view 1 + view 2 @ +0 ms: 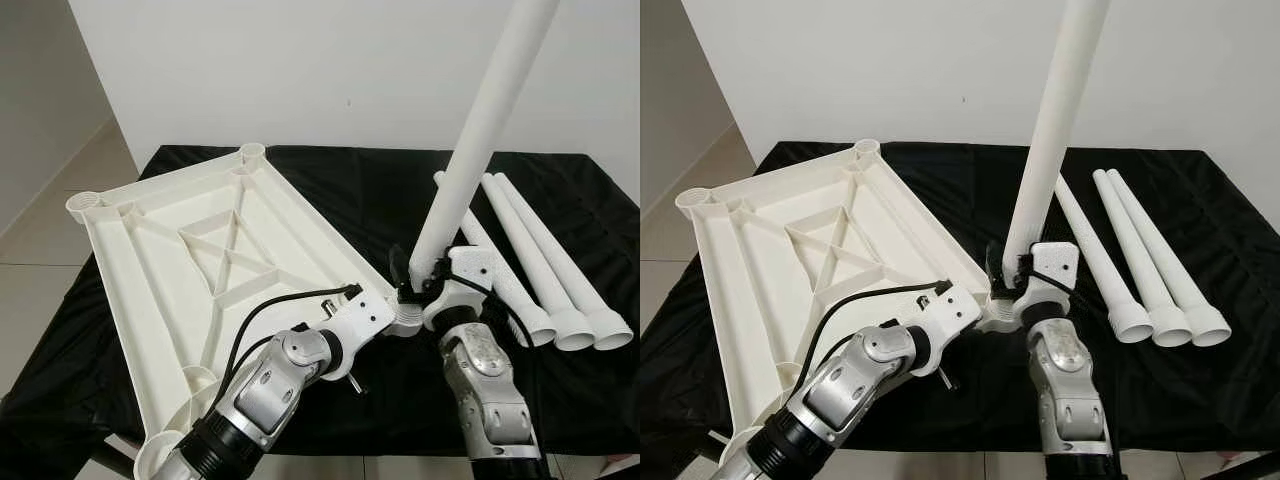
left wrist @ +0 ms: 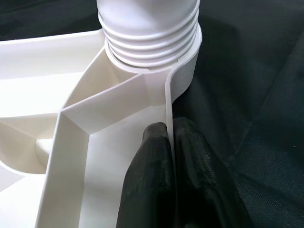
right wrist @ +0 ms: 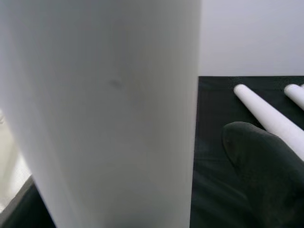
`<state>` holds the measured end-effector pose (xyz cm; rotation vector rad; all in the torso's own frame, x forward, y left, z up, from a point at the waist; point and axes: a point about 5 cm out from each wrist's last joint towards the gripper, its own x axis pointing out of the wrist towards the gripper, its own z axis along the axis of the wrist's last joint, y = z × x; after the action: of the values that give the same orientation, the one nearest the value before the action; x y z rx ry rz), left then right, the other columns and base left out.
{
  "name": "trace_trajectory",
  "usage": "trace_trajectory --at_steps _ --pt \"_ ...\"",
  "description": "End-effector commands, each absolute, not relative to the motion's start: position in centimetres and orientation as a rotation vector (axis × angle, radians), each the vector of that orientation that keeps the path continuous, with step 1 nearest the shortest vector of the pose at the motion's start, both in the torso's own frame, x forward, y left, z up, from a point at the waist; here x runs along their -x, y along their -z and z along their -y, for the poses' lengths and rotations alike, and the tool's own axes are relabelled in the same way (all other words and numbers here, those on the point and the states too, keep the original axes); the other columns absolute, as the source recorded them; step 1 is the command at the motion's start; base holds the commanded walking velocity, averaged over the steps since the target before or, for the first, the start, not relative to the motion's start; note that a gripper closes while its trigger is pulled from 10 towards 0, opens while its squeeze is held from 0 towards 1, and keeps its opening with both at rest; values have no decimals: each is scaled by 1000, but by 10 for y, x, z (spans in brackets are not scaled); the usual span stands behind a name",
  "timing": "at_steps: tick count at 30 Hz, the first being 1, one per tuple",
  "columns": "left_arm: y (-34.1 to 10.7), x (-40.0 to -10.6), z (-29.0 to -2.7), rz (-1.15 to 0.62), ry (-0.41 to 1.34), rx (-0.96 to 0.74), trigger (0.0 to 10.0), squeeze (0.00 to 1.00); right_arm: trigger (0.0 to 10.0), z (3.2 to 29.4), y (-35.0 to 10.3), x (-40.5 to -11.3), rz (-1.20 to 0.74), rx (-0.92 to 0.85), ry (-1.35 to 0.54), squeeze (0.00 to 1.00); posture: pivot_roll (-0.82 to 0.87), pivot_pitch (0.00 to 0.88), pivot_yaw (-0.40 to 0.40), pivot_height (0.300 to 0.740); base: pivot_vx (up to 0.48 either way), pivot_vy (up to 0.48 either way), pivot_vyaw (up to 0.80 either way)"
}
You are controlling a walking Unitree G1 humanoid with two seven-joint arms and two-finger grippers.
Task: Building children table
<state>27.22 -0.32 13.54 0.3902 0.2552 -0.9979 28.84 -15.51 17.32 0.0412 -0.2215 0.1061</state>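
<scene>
Pinching the tabletop (image 1: pixel 170 270) rim, my left pincer (image 2: pixel 171 142) stayed out; my right pincer (image 1: pixel 420 275) stood open around the upright leg (image 1: pixel 470 160) at its corner socket (image 2: pixel 187 61).

Head cameras looked down over both arms; wrist cameras sat close behind their jaws, sharing the table leg (image 1: pixel 478 150) between them.

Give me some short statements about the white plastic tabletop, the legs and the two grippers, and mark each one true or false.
1. The white ribbed plastic tabletop lies upside down on the black cloth. True.
2. Five spare legs lie on the cloth. False: three white tube legs lie there.
3. The left gripper pinches the tabletop's rim. True.
4. The upright white leg stands in the far corner socket. False: it stands in the near corner socket, beside the right gripper.
</scene>
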Motion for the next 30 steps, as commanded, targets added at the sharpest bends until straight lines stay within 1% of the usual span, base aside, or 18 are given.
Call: trace_trajectory --at_steps 1,3,4,5,6,7,8,10,12,13,16,24,30 --pt "-134 -269 5 -248 1014 -381 10000 0 10000 158 -178 -287 252 -49 -106 1000 -138 26 13 740 0 0 0" --pt "-134 -269 5 -247 1013 -380 10000 0 10000 161 -178 -288 254 -54 -115 1000 -140 27 14 740 0 0 0" --pt "-134 -271 5 -247 1010 -381 10000 0 10000 168 -178 -291 238 -32 -211 1000 -142 29 17 740 0 0 0" --pt "-134 -271 5 -247 1010 -381 10000 0 10000 168 -178 -291 238 -32 -211 1000 -142 29 17 740 0 0 0" --pt "-134 -271 5 -246 1008 -381 10000 0 10000 170 -176 -292 218 -31 -271 1000 -142 29 18 740 0 0 0" --pt "-134 -271 5 -246 1008 -381 10000 0 10000 170 -176 -292 218 -31 -271 1000 -142 29 18 740 0 0 0" --pt "-134 -272 4 -246 1007 -382 10000 0 10000 173 -175 -293 205 -24 -323 0 -142 30 18 740 0 0 0" --pt "-135 -272 4 -246 1006 -382 10000 0 10000 175 -175 -293 198 -22 -351 0 -142 30 18 740 0 0 0" --pt "-135 -272 4 -245 1003 -381 10000 0 10000 180 -170 -293 164 7 -444 0 -141 33 21 740 0 0 0" --pt "-135 -272 4 -245 1003 -381 10000 0 10000 180 -170 -293 164 7 -444 0 -141 33 21 740 0 0 0" --pt "-135 -272 3 -245 1004 -381 10000 0 10000 184 -165 -293 120 39 -578 0 -141 35 25 740 0 0 0" --pt "-136 -273 3 -244 1003 -381 10000 0 10000 195 -157 -302 56 81 -688 0 -136 35 28 740 0 0 0" --pt "-137 -273 2 -244 1003 -382 10000 0 10000 197 -158 -310 41 88 -742 0 -132 35 31 740 0 0 0"
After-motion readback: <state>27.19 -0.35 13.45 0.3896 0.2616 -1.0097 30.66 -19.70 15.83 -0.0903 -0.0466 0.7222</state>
